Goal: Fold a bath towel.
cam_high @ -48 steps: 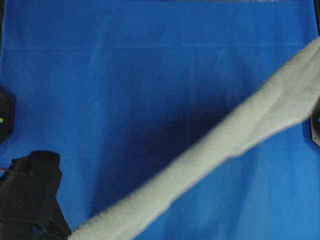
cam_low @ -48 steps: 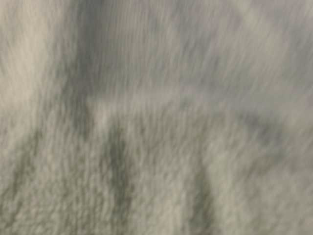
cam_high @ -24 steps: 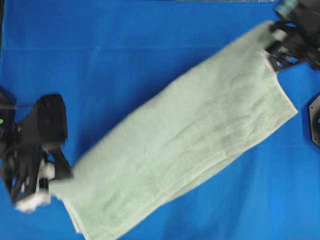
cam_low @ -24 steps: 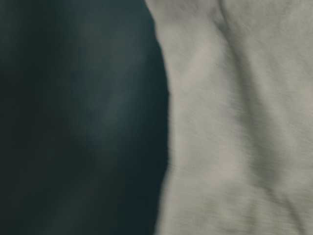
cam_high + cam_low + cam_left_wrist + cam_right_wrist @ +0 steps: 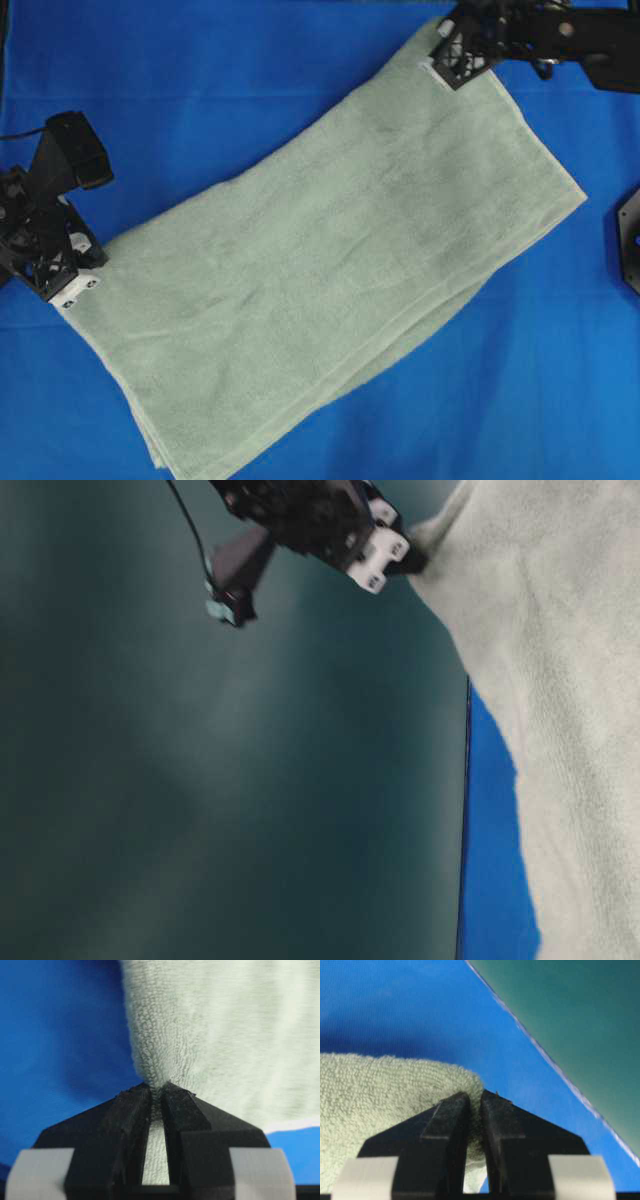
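Note:
The pale sage-green bath towel (image 5: 330,270) lies doubled over in a long diagonal band, from the lower left to the upper right of the overhead view. My left gripper (image 5: 88,275) is shut on its left corner; in the left wrist view the terry cloth (image 5: 220,1030) is pinched between the black fingers, my left gripper (image 5: 156,1091). My right gripper (image 5: 438,60) is shut on the far upper corner, and the right wrist view shows cloth (image 5: 380,1090) squeezed in my right gripper (image 5: 475,1096). From table level, the towel (image 5: 560,650) fills the right side.
A bright blue cloth (image 5: 200,90) covers the whole work surface under the towel. Black arm bases sit at the left edge and at the right edge (image 5: 630,240). In the right wrist view the blue cloth's edge (image 5: 545,1055) meets a dark green backdrop.
The towel came down from hanging close to the cameras and now lies spread on the blue cloth. Both grippers moved away from the front, still holding their corners.

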